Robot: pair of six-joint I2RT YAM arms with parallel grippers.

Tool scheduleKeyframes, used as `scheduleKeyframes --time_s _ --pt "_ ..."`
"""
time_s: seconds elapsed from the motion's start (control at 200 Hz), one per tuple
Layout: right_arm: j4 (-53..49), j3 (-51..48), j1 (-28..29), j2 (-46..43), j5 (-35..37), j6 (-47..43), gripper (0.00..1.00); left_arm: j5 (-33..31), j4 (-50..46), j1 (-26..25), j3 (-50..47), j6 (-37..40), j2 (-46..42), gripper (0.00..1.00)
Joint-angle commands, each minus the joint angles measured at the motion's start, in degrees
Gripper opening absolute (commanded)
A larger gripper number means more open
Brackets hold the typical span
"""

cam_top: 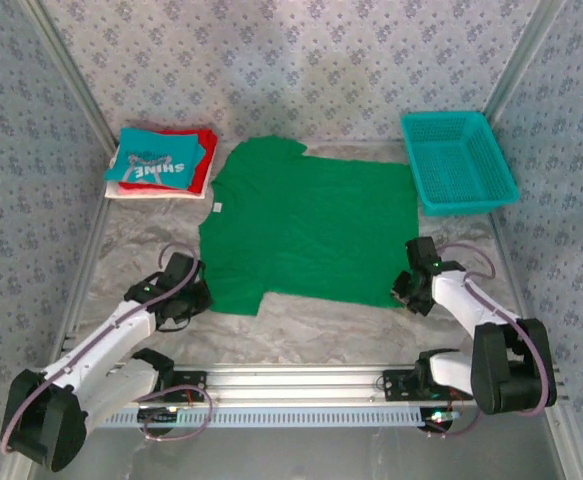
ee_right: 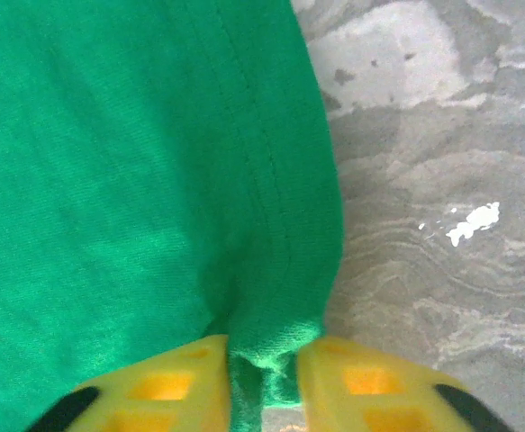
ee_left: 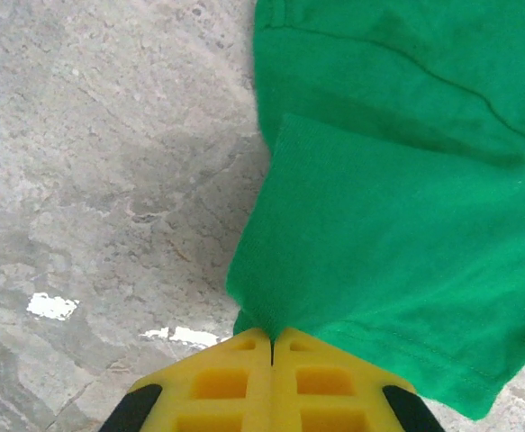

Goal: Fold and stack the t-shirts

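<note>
The left gripper pinches the near left sleeve of the green t-shirt, and the right gripper is closing on its near right corner.

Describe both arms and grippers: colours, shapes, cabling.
Matching pair: the left arm and right arm have white link shells, black joint housings and a thin mauve-grey cable looping at wrist and base. The left gripper and right gripper carry yellow plastic fingers moulded with rectangular pockets, with black pieces at the outer corners. No markings are legible.
</note>
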Motion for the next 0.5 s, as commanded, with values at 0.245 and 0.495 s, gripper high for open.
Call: scheduleKeyframes --time_s 0.245,0.495 --pt "-3.80 -1.04 -0.31 -5.77 -0.67 2.04 0.00 -0.11 -1.25 0.29 0.48 -0.41 -8.04 0.00" --pt "-11.01 0.25 -0.57 -15.94 -0.13 3.25 0.00 -1.07 -5.28 -0.47 1.67 -1.69 -17.63 0.00"
